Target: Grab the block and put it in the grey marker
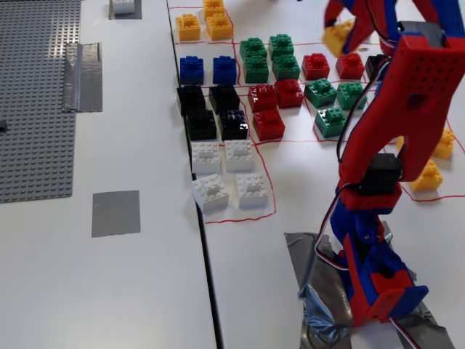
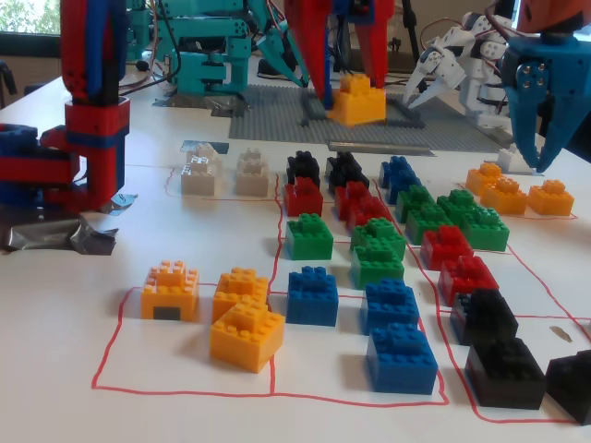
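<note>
**Yellow-orange block held aloft over the brick field**

Above the sorted bricks, the red fingers point(image 2: 349, 78) are clamped on the block point(image 2: 357, 100), one finger on each side of it. In this low fixed view the block hangs clear of the worktop point(image 2: 138, 406), seen against the grey studded baseplate point(image 2: 443, 125) behind it.

In the higher fixed view the block point(image 1: 337, 36) sits at the top right, partly hidden by the red and blue arm point(image 1: 407, 94), with the fingers point(image 1: 347, 27) closed around it above the red and green bricks.

Grey marker point(image 1: 116, 213): flat square tape patch on the left half of the worktop point(image 1: 145, 305), bare, well apart from the block. It lies just off the lower right corner of the baseplate point(image 1: 36, 94). A wrinkled grey tape strip point(image 1: 81, 76) stands at the baseplate's right edge.

Other bricks lie grouped by colour inside red drawn outlines: white point(image 1: 221, 173), black point(image 1: 214, 113), blue point(image 1: 208, 70), red point(image 1: 275, 105), green point(image 1: 269, 58), further yellow-orange ones point(image 1: 205, 23).

Arm base point(image 1: 378, 283) rests on crumpled silver tape point(image 1: 320, 305) at the bottom right of that view.
</note>
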Tool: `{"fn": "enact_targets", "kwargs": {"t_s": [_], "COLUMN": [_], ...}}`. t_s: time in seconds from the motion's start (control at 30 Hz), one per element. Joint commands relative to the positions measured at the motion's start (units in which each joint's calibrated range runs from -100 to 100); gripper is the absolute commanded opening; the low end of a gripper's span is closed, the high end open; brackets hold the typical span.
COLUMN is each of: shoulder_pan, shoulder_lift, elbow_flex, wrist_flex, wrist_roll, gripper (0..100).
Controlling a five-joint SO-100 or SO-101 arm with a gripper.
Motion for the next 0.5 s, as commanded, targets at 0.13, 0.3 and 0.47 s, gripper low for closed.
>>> {"fn": "enact_targets", "kwargs": {"t_s": [0.13,0.3,0.47], "shoulder_pan": [-17.1,-29.8,-40.8], "shoulder_lift": [-5.8,-5.7,-5.6], "elbow_flex": [-3.5,0.9,9.0], "wrist_flex": [-2.4,-5.5,-10.5], "wrist_roll": [0.8,2.3,3.0], "gripper": [0,0,0]}}
